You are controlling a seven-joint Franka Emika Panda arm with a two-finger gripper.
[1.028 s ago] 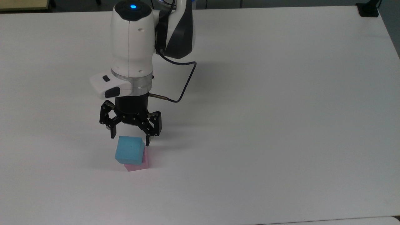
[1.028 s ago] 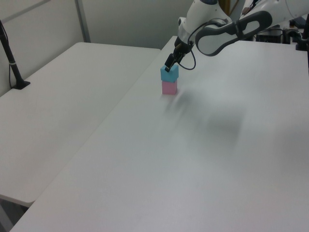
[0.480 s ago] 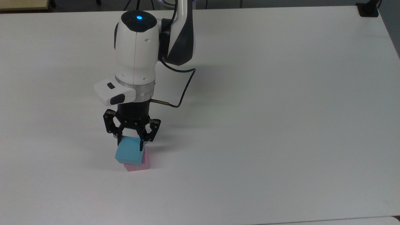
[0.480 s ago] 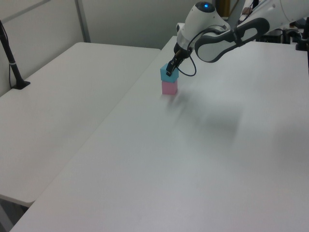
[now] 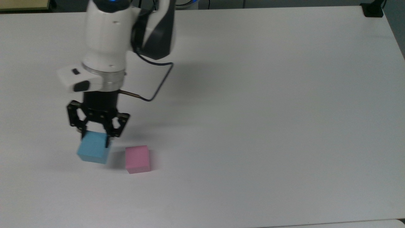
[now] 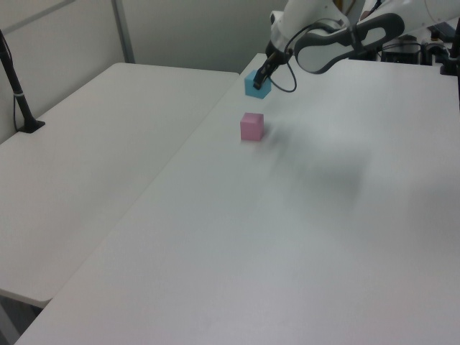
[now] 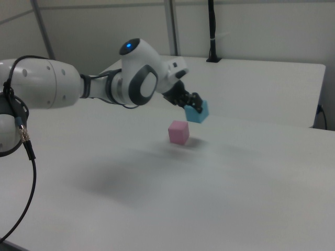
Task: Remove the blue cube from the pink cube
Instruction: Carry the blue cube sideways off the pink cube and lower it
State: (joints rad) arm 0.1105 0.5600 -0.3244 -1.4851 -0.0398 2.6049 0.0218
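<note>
blue cube (image 5: 92,149) partly behind gripper (image 5: 95,140)

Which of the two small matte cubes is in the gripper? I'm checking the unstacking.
The light sky-blue matte cube, pinched by the shut gripper; the pale pink matte cube sits alone on the white table, untouched.
</note>
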